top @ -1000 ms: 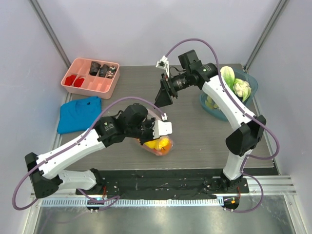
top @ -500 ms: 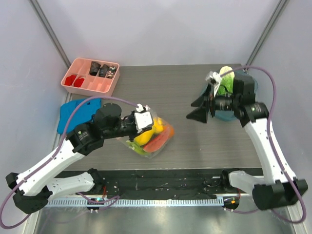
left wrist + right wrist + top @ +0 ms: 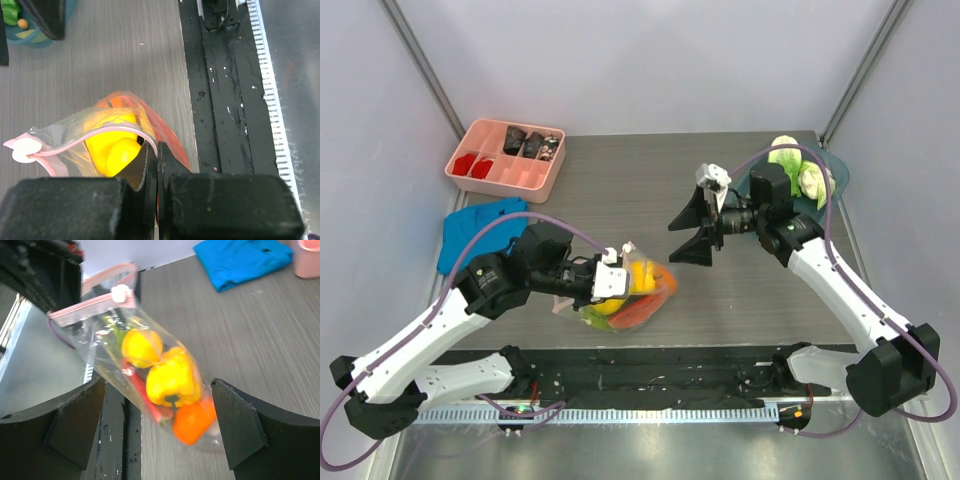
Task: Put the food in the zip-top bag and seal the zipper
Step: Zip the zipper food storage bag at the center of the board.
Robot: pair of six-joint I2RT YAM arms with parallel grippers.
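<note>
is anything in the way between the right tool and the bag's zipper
Nothing visible does. The right tool stands open facing the zip-top bag, with only table between them; its wrist view shows the pink zipper unobstructed ahead. The left tool pinches the bag's mouth edge.

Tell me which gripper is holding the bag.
The left gripper: its jaws are shut on the bag at its mouth edge. The right gripper is wide open, apart from the bag and facing it from the other side.
</note>
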